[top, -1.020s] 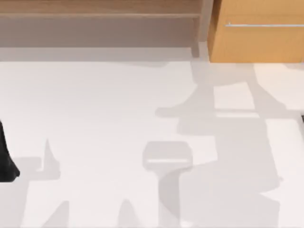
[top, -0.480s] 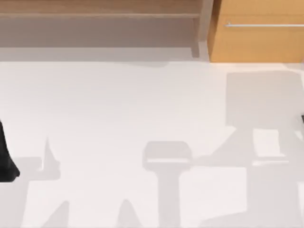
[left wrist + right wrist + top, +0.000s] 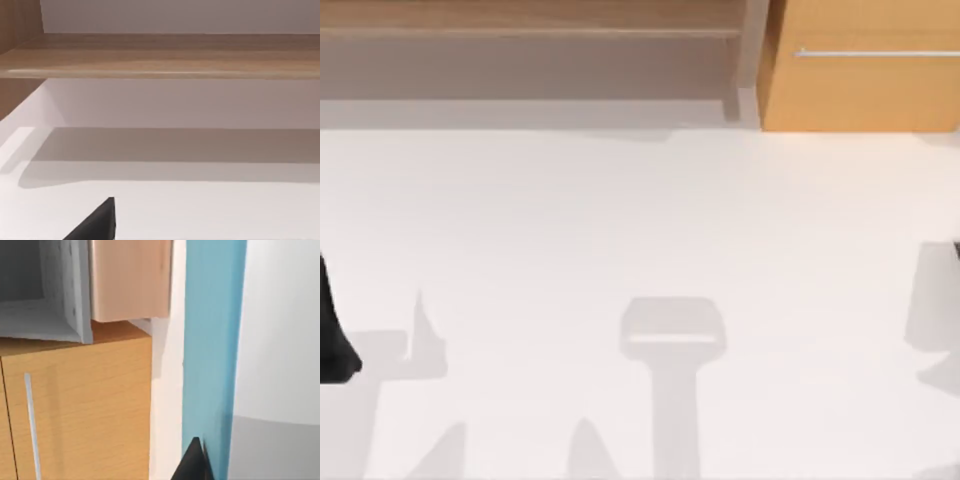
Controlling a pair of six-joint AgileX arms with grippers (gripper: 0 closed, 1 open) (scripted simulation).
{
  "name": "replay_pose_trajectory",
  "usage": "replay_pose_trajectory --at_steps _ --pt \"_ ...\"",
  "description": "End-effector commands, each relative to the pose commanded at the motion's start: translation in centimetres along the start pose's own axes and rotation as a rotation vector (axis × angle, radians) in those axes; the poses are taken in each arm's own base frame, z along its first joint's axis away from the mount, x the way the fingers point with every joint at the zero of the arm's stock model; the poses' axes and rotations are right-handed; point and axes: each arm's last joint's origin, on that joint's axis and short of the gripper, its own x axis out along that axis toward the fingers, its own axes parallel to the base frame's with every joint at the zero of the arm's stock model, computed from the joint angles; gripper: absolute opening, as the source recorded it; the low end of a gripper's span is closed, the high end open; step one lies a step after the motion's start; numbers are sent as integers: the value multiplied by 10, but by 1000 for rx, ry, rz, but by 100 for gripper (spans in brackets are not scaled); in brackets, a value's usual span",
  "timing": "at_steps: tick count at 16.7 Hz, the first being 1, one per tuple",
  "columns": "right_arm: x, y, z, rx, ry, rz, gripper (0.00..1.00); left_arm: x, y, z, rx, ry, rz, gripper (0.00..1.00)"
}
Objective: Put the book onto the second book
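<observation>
Your right hand (image 3: 192, 460) sits against a blue book (image 3: 212, 340) in the right wrist view, apparently holding it, though you can't confirm the grip. The book hangs near the wooden cabinet (image 3: 75, 405). Left arm (image 3: 332, 330) is parked at the table's (image 3: 620, 220) left edge; its hand's state can't be told. Stacking is not yet done.

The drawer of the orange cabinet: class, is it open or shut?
Shut. The orange cabinet shows its drawer front flush with the cabinet's face, handle bar flat against it, no gap visible.
</observation>
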Motion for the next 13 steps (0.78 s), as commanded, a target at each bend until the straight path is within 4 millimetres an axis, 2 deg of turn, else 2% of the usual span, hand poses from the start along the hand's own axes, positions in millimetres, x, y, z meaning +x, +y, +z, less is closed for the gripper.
replay_pose_trajectory --at_steps 2,13 --pt "-1 -9 -3 27 9 -27 0 0 0 0 0 0 0 100" --pt "4 -8 -3 27 9 -27 0 0 0 0 0 0 0 100"
